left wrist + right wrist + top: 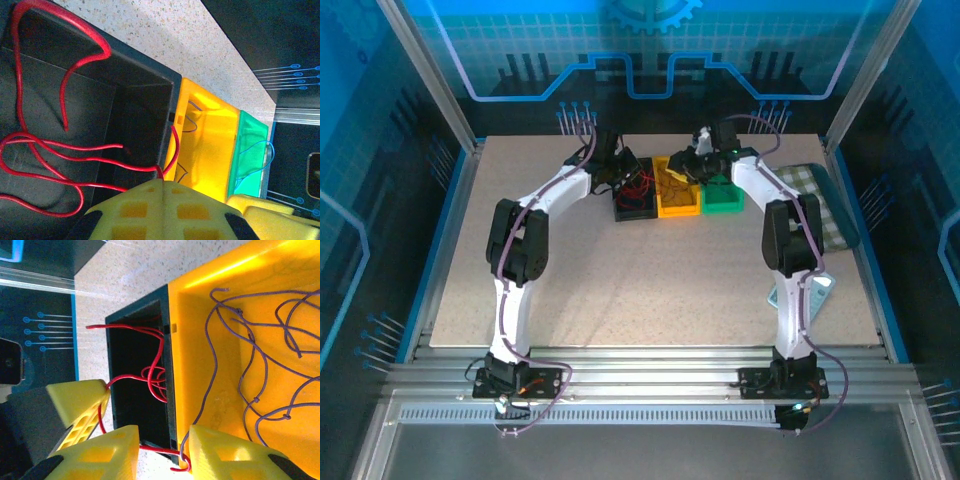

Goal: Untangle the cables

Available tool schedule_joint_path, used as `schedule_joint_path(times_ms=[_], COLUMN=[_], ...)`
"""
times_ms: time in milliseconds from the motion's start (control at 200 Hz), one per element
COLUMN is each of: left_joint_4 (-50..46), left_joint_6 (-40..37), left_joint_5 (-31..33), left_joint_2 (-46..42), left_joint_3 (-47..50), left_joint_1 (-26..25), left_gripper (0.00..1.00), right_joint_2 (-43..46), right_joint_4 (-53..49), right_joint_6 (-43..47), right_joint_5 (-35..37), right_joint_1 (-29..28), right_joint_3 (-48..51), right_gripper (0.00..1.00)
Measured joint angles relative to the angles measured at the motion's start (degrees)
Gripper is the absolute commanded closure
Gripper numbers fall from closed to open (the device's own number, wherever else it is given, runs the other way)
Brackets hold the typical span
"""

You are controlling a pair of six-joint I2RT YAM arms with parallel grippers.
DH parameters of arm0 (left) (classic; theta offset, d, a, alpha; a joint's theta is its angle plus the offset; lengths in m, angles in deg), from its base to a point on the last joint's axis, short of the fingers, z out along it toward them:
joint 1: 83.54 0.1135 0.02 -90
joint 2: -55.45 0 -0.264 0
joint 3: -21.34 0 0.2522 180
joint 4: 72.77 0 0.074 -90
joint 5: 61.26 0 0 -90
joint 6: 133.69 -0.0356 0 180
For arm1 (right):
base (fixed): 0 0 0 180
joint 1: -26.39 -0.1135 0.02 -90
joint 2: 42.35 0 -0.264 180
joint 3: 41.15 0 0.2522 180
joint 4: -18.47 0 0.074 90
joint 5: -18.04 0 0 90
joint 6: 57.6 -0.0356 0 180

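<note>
Red cables [75, 159] lie looped in the black bin [140, 100]. My left gripper [162, 181] is shut on one red cable at the bin's rim next to the yellow bin [210, 145]; from above it [625, 180] hangs over the black bin. That red cable [165, 452] runs across the gap between my right gripper's fingers. Its end hooks a purple cable [202, 405] by the right finger [220, 455]. My right gripper [162, 450] is open at the edge where the black and yellow bins meet. More purple cables [260, 355] lie tangled in the yellow bin.
A green bin [250, 145] with a thin blue wire [252, 172] stands beside the yellow one. From above, the three bins [678, 190] sit in a row at the table's far middle. A checked cloth [825, 200] lies at the right.
</note>
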Motion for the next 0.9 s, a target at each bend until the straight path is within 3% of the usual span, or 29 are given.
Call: schedule_joint_path(times_ms=[245,590,896], left_joint_4=[0.3,0.3,0.6], left_joint_6=[0.0,0.0,0.0], left_joint_5=[-0.2,-0.3,-0.3], left_joint_2=[-0.8,-0.8,-2.5], left_joint_3=[0.5,0.5,2.4], left_joint_1=[0.0,0.0,0.1], left_gripper=[1.0,1.0,1.0], right_joint_2=[-2.6,-2.6,-3.0], right_joint_4=[-3.9,-2.3,-0.3], right_joint_6=[0.4,-1.8,-4.2], right_joint_5=[1.2,2.1,4.6], right_joint_1=[-2.3,-2.6,-2.1], right_joint_3=[-1.9,-1.6,-0.4], right_gripper=[0.69,0.95,1.0])
